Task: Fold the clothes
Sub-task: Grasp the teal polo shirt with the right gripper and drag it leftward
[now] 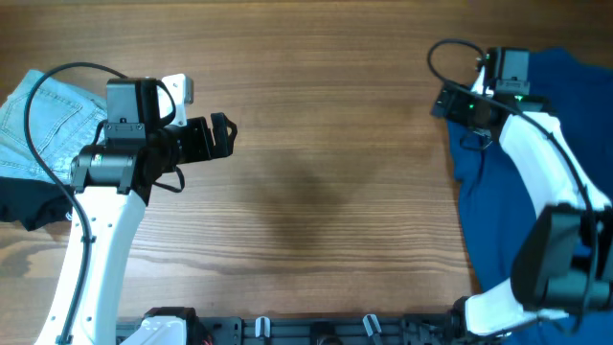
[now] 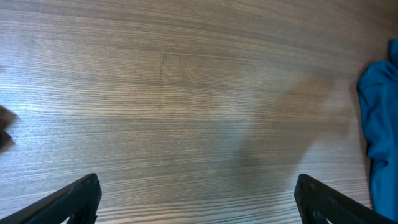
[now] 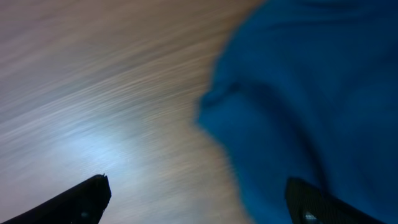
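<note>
Rumpled deep-blue cloth garment [image 1: 493, 230], unfolded and creased, lying along the right edge of the wooden table [image 1: 326, 182], its left border uneven. Right gripper [image 1: 441, 103] at the garment's upper left corner, jaws apart, nothing between them; its wrist view is blurred. Left gripper [image 1: 228, 134] over bare wood, jaws wide apart. Light-blue denim piece [image 1: 48, 120] and black cloth [image 1: 24, 201] at far left.
</note>
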You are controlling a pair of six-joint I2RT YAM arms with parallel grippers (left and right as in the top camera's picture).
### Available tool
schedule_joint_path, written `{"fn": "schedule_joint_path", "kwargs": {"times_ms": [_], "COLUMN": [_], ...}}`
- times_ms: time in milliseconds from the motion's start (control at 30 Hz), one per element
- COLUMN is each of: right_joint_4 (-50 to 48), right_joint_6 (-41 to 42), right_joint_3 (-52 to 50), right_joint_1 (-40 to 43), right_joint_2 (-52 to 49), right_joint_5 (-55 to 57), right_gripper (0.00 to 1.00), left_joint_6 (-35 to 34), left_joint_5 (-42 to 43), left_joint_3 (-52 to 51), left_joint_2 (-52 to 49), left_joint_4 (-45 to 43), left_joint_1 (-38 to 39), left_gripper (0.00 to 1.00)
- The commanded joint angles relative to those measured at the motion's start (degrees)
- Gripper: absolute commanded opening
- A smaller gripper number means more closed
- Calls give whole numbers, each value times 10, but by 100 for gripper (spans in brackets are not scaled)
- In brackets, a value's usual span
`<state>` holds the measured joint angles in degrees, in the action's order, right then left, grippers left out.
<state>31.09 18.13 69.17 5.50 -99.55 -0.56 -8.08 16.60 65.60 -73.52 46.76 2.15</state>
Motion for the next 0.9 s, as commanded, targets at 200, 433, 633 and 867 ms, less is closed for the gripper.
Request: {"fn": "schedule_joint_path", "kwargs": {"times_ms": [200, 433, 633, 867], "right_joint_4": [-47, -62, -15, 7], "right_joint_6": [-17, -60, -94, -109], "right_joint_3": [6, -23, 25, 41], "right_joint_1": [65, 60, 62, -5], "right_joint_2": [-90, -120, -45, 144], "right_joint_5": [-89, -116, -197, -329], "right_gripper": [55, 62, 4, 4], "left_joint_6": [-3, -3, -3, -3], "left_joint_5": [16, 16, 16, 16], "left_joint_3": [9, 9, 9, 9], "left_joint_2": [0, 0, 0, 5], "left_joint_4": [5, 15, 41, 41], "left_joint_1": [-1, -1, -1, -1], "left_gripper": [100, 100, 100, 100]}}
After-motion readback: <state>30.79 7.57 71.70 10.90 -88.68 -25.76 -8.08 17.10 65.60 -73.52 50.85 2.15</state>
